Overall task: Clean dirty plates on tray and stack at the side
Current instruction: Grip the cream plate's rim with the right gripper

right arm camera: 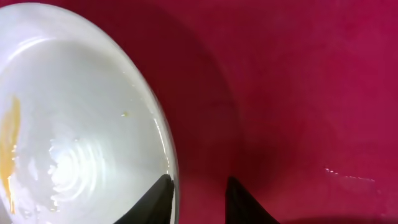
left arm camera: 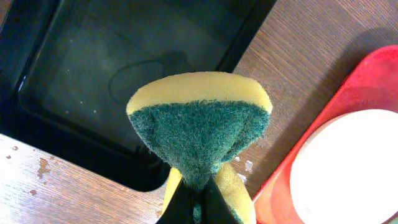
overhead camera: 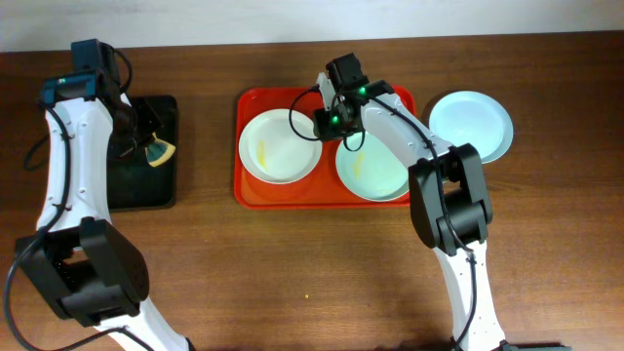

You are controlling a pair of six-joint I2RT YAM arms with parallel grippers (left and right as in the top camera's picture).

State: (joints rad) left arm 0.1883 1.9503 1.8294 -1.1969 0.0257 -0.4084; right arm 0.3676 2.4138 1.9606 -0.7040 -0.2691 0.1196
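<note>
It looked like a robotics lab bench staged as a washing-up station: a wood-grain counter (overhead camera: 312, 283) carried a red tray (overhead camera: 246, 195) of plates (overhead camera: 280, 146), with 1 robot arm (overhead camera: 70, 166) left of the tray, another arm (overhead camera: 447, 200) right of it, and a plain pale wall (overhead camera: 292, 19) behind it.

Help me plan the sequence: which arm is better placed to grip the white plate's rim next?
Right. The right gripper is closing, low over the red tray, right at the white plate rim. The left gripper is shut on the sponge over the black tray.
</note>
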